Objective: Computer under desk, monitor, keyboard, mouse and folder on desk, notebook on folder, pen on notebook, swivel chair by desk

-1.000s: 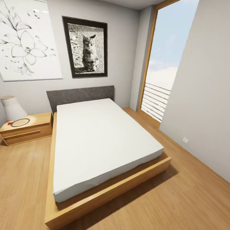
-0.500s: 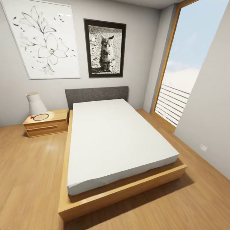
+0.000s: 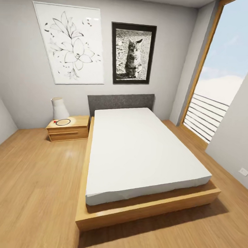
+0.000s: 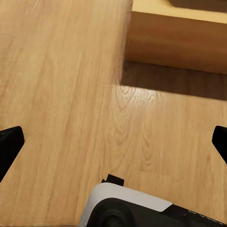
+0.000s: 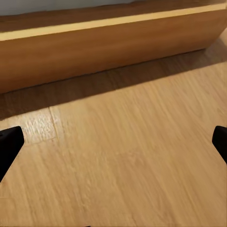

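In the head view, one bed (image 3: pixel 144 157) with a white mattress, a wooden frame and a grey headboard (image 3: pixel 120 101) is seen on a wooden floor (image 3: pixel 36 185); the near corner of its frame is seen within the picture. Left of the bed one wooden nightstand (image 3: pixel 68 128) is seen, on which a white lamp (image 3: pixel 59 108) and a round dark-rimmed object too small to identify are set. Above the headboard two pictures are hung: a flower drawing (image 3: pixel 71 43) and a framed cat photograph (image 3: pixel 133 53). Right of the bed a tall window (image 3: pixel 226 70) is cut off by the edge. None of the desk things can be placed from here. In the left wrist view, the left gripper (image 4: pixel 113 142) is held above the floor near the bed frame's corner, fingertips spread wide and empty; a white and black robot part (image 4: pixel 137 208) is partly cut off. In the right wrist view, the right gripper (image 5: pixel 113 142) is held over the floor beside the bed frame, likewise spread and empty.
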Controlling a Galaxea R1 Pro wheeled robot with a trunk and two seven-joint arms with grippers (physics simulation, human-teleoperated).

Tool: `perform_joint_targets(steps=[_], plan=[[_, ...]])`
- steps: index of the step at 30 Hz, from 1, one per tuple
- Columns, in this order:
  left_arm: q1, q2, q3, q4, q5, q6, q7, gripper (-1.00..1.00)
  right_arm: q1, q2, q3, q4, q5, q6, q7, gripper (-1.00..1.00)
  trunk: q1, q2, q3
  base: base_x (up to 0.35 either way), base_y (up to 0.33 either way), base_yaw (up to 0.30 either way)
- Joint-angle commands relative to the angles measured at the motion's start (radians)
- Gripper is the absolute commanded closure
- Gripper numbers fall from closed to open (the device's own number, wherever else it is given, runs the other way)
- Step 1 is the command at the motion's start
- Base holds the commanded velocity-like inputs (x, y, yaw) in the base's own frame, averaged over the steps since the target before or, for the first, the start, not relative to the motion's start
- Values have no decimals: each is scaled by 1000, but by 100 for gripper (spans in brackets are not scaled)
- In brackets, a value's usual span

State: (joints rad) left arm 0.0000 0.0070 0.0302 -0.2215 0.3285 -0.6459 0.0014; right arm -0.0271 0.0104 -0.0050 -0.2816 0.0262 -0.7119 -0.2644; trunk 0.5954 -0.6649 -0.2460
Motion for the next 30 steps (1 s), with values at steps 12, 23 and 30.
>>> perform_joint_targets(steps=[12, 23, 30], plan=[[0, 1, 3, -1, -2, 0, 0, -100, -1, 0, 0, 2, 6, -3, -4, -100, 0, -1, -1, 0, -131, 287], [0, 1, 3, -1, -2, -1, 1, -100, -1, 2, 1, 2, 6, -41, -30, -100, 0, -1, -1, 0, -2, 289], [0, 1, 3, -1, -2, -1, 2, -100, -1, 10, 4, 1, 7, -54, -93, -100, 0, -1, -1, 0, 0, 289]])
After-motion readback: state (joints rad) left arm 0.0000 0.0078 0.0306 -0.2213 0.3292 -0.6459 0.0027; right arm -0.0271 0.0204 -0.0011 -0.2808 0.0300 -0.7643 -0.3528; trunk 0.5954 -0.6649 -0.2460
